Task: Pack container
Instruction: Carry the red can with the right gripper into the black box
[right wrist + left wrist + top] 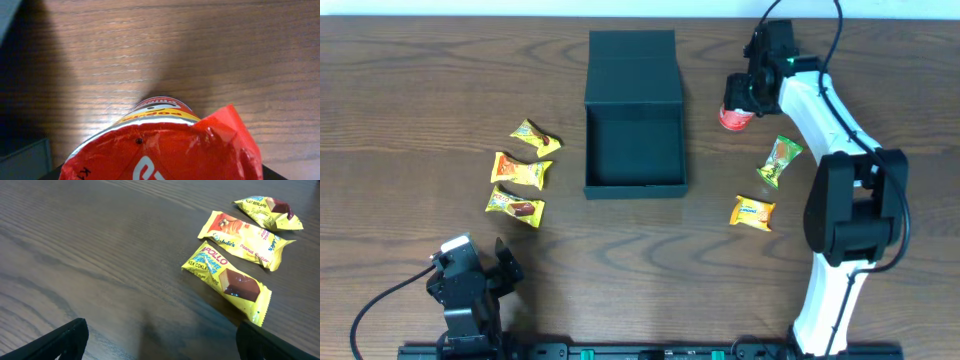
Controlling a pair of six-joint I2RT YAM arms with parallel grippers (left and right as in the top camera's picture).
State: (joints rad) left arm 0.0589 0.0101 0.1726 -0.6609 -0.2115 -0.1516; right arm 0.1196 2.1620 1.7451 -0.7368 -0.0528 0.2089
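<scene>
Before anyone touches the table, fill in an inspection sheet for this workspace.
Surface: dark brown wooden table.
Job's things: dark teal-black square cardboard box, lid open, nothing inside; three yellow snack packets left of it; green snack packet and orange snack packet right of it.
Clutter: nothing seen.
Grippers: left gripper, jaws open, empty; right gripper, jaws seemingly closed on red foil-topped cup.
Cables: black cable at the left arm, another over the right arm.
Surroundings: pale strip beyond the far edge.

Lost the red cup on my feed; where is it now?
Overhead, the red cup is on the right side, under the right gripper, just right of the box and up from the green packet.
</scene>
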